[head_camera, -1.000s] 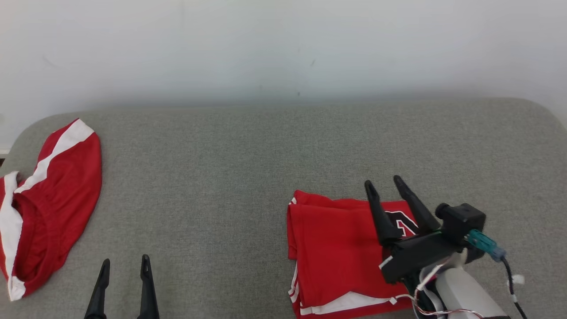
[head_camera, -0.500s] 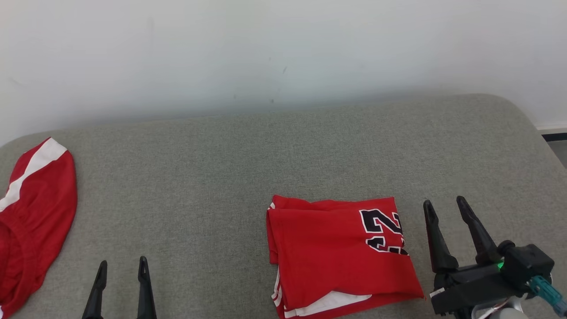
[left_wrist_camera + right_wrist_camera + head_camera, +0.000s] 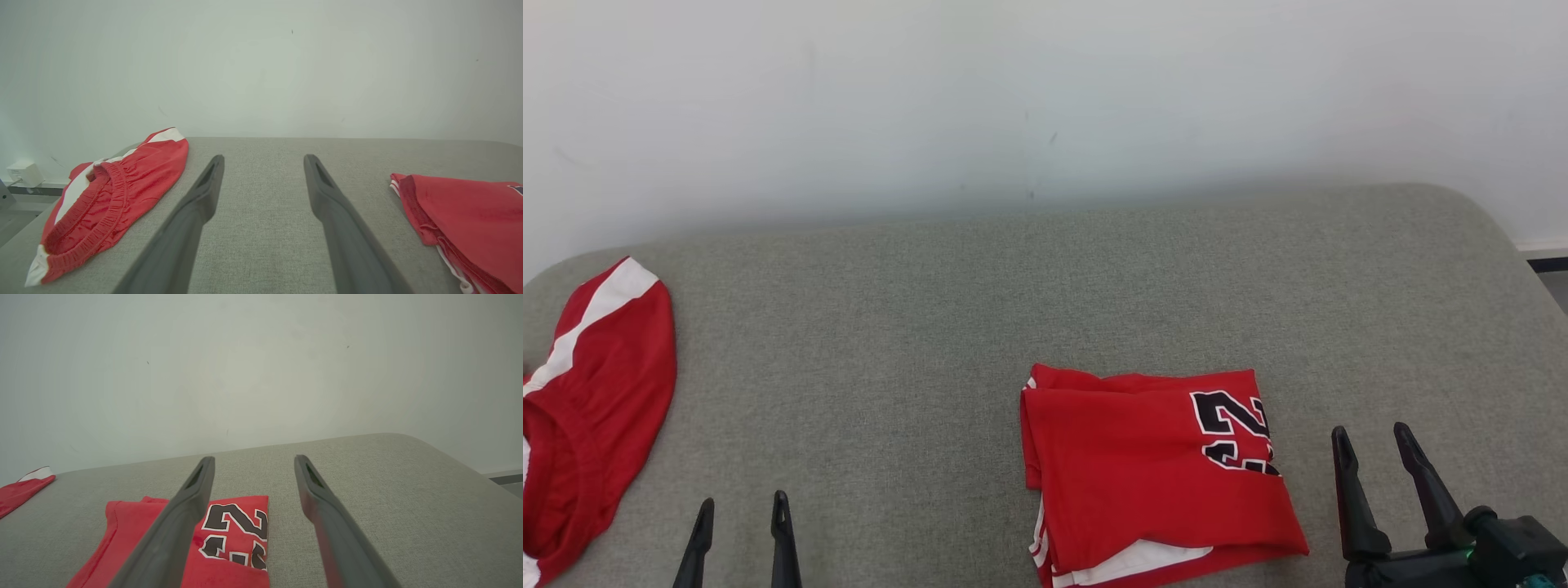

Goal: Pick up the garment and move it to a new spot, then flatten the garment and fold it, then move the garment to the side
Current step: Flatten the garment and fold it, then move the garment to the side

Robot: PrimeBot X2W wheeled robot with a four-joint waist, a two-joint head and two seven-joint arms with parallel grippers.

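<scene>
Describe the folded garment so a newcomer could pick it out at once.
Start at the grey padded surface below the white wall. Right of its centre, just left of the right hand, lies a folded red jersey. Unlike the unfolded red shorts at the left edge, it is a neat rectangle with black, white-edged numerals.

- Folded red garment [image 3: 1143,474] lies lower centre-right on the grey worktop [image 3: 890,327].
- Red shorts [image 3: 605,392] at left edge.
- Left pincer [image 3: 743,500] lower left, right pincer [image 3: 1370,429] lower right, both spread.
</scene>
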